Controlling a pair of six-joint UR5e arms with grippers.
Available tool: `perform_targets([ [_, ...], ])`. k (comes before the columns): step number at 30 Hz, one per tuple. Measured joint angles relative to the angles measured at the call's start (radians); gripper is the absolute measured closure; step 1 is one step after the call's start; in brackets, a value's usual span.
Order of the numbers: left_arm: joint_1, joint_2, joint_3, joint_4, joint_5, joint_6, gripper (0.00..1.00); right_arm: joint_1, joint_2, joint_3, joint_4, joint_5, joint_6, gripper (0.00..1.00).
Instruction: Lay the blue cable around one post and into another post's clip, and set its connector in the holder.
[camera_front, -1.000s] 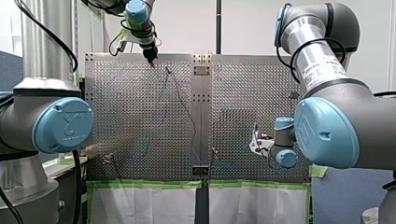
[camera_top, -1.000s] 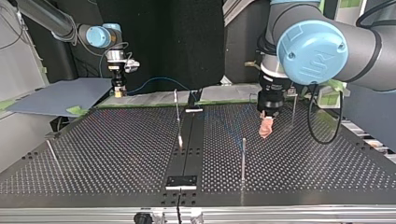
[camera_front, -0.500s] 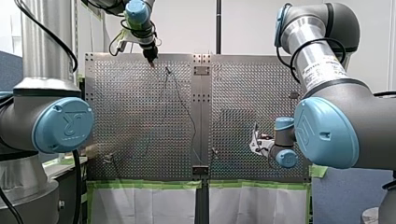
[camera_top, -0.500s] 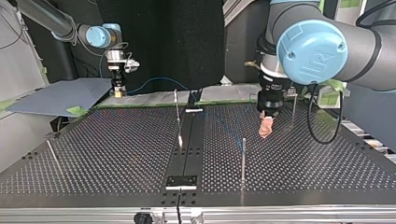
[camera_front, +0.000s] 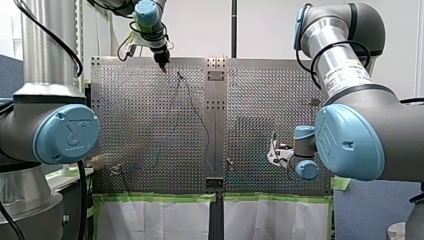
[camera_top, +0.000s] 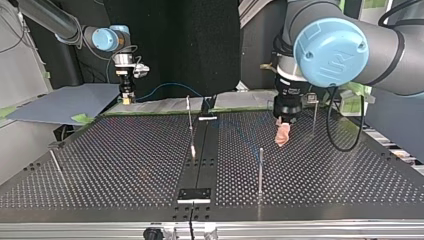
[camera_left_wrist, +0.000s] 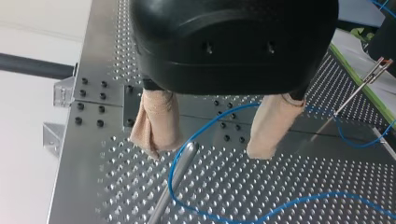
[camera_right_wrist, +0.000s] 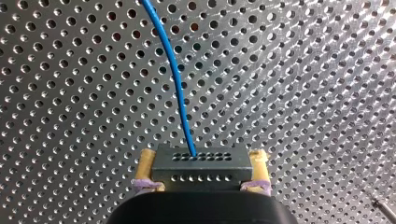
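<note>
In the left wrist view my left gripper (camera_left_wrist: 210, 149) is open; its beige pads (camera_left_wrist: 156, 123) hang just above the perforated plate. A metal post (camera_left_wrist: 180, 163) stands under the gap, and the blue cable (camera_left_wrist: 280, 205) curves around it. In the top view that gripper (camera_top: 282, 135) hovers behind a post (camera_top: 260, 170). My right gripper (camera_right_wrist: 201, 179) is shut on the dark connector (camera_right_wrist: 201, 163), with the cable (camera_right_wrist: 175, 79) running away from it over the plate. In the front view it (camera_front: 272, 152) sits low, right of the centre rail.
Other thin posts stand on the table (camera_top: 125, 165): one with a clip (camera_top: 190, 120) by the centre rail, one near the top view's left edge (camera_top: 55, 162), one behind my left arm (camera_top: 314, 117). Dark plates (camera_top: 195, 194) sit at both rail ends.
My left arm has shifted slightly toward the top view's left, its gripper still open. My right arm has not moved.
</note>
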Motion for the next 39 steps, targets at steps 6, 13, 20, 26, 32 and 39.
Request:
perform_targets([
  [6, -0.022, 0.037, -0.043, 0.042, 0.034, -0.013, 0.0, 0.0, -0.001, 0.0, 0.002, 0.004, -0.001, 1.0],
  [13, -0.074, 0.078, -0.105, 0.104, 0.04, -0.073, 0.0, 0.0, -0.001, 0.0, 0.002, 0.004, -0.003, 1.0],
  [20, -0.14, 0.031, -0.172, 0.17, -0.02, -0.139, 0.0, 0.0, -0.001, 0.0, 0.02, 0.012, -0.022, 1.0],
  [26, -0.187, -0.015, -0.219, 0.217, -0.067, -0.185, 0.0, 0.005, -0.003, 0.001, 0.061, 0.019, -0.053, 1.0],
  [32, -0.237, -0.066, -0.269, 0.268, -0.116, -0.236, 0.0, 0.011, -0.014, 0.003, 0.092, 0.016, -0.074, 1.0],
  [39, -0.296, -0.124, -0.328, 0.326, -0.132, -0.284, 0.0, 0.014, -0.06, 0.038, 0.105, 0.013, -0.076, 1.0],
])
